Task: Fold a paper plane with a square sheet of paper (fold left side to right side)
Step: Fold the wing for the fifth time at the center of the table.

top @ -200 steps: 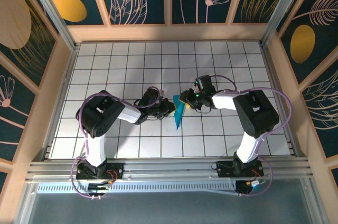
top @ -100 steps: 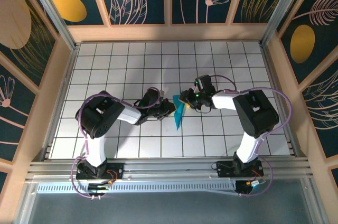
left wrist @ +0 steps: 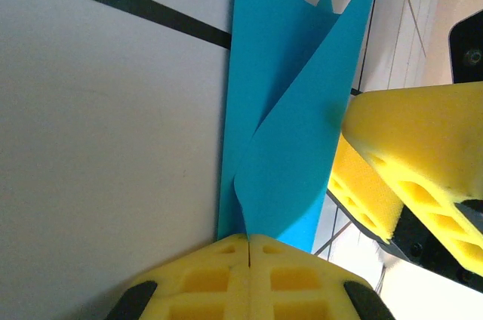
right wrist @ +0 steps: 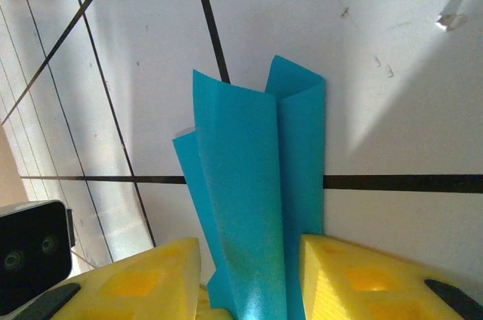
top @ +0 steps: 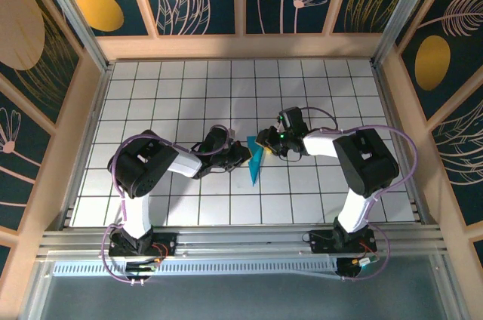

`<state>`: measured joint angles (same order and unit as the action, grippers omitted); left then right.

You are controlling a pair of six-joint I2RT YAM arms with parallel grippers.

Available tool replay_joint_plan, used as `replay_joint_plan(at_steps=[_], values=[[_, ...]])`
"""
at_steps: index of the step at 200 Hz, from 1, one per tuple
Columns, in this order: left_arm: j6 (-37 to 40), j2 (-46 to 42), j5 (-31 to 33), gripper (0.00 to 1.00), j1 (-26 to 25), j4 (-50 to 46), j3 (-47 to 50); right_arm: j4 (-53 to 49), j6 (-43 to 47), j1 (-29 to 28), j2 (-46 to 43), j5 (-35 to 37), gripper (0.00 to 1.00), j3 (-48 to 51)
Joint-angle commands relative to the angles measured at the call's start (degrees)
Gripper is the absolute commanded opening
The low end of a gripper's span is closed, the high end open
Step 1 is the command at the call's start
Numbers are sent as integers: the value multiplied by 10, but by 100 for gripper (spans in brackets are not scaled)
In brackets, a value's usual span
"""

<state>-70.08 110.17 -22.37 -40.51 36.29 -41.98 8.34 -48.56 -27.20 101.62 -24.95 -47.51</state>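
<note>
The cyan-blue sheet of paper [top: 256, 161], folded into a slim pointed shape, lies on the white tiled table between both arms. My left gripper [top: 243, 155] is at its left side. In the left wrist view its yellow foam fingers [left wrist: 204, 275] are pressed together on the edge of a raised flap of the paper [left wrist: 287, 109]. My right gripper [top: 263, 140] is at the paper's far end, its yellow fingers [left wrist: 423, 146] showing beside the flap. In the right wrist view the right gripper [right wrist: 250, 267] stands open, and the creased paper [right wrist: 249, 169] runs up between its two fingers.
The table [top: 173, 93] is a white grid of tiles with dark lines, walled by wooden panels on three sides. An aluminium rail [top: 241, 241] with both arm bases runs along the near edge. Bare tiles lie to the left, right and back of the paper.
</note>
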Motion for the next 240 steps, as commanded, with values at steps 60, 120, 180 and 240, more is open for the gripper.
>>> replay_joint_plan(at_steps=[60,120,180,240], values=[[-3,15,12,0,-10,-104,7,-23,3,6,-45,10,40,8],[0,16,12,0,-11,-106,5,-17,38,14,-54,-17,19,6],[1,16,12,0,-11,-109,3,-16,41,10,-18,-27,0,-14],[0,18,12,0,-10,-112,2,-13,40,7,2,-26,0,-14]])
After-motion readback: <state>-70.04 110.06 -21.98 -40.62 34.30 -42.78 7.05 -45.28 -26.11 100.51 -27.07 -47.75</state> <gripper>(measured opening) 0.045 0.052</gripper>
